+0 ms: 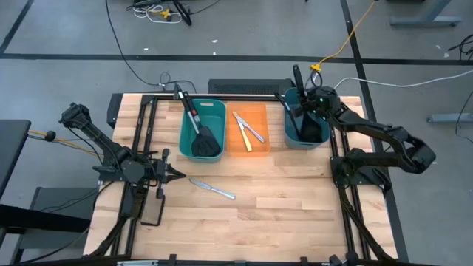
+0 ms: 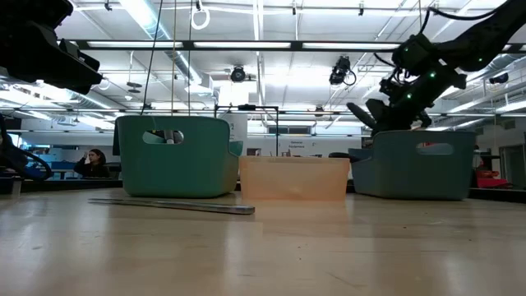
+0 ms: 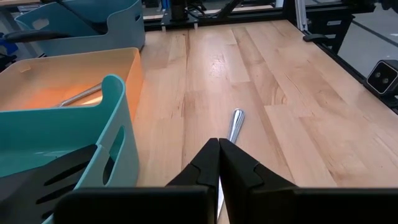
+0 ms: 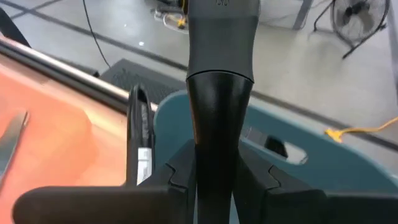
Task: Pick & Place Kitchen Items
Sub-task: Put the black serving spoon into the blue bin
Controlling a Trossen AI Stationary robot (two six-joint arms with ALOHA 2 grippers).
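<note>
Right gripper (image 4: 214, 171) clamps a ladle (image 4: 221, 74) over the teal bin (image 1: 307, 127) — left gripper (image 3: 219, 163) shut, empty — no legible writing

Overhead, table-level, two wrist views; bins (image 1: 202, 125) shared.

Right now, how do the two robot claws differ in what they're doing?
The left gripper sits well above the bare table with its fingers shut on nothing; the right gripper is shut on a black ladle handle. The left one points toward the silver knife lying on the wood; the right one hangs over the right teal bin. Both are dark two-finger grippers.
</note>
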